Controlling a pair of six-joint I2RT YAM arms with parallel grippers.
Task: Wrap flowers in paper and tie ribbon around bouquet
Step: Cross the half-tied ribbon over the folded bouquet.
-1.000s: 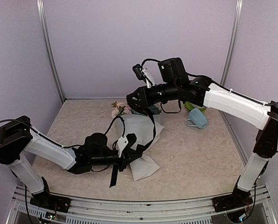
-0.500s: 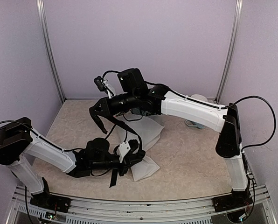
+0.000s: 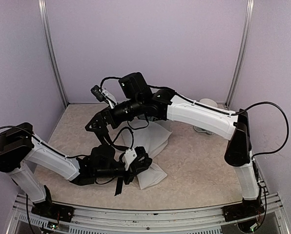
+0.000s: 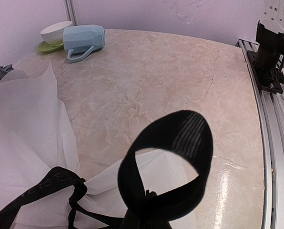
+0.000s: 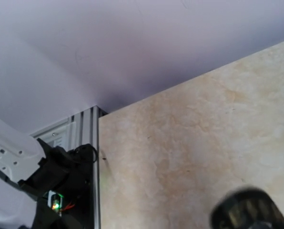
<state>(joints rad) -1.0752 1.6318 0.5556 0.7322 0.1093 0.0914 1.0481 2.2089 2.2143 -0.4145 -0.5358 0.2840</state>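
While the left gripper point(image 3: 135, 163) is pinching the ribbon point(image 4: 199, 140) to anchor it at the near end of the bouquet point(image 3: 155, 140) | right gripper point(image 3: 95, 126) is hovering farther left, jaws spread wide

The left tool point(image 3: 138, 165) lies low over the tabletop point(image 3: 199, 161), jaws closed at the narrow end of the frosted white paper point(image 3: 153, 141). The black ribbon point(image 3: 119, 183) comes out beneath this tool and hangs toward the near edge. More of it rises from the tool in a slack loop toward the right tool point(image 3: 97, 130).

The right tool hangs above and beyond the left tool, toward the back wall, with its arm stretched across from the right side. Its jaws look parted, and whether they touch the ribbon cannot be told. The paper spreads out behind and to the right of the left tool, partly under the right arm.
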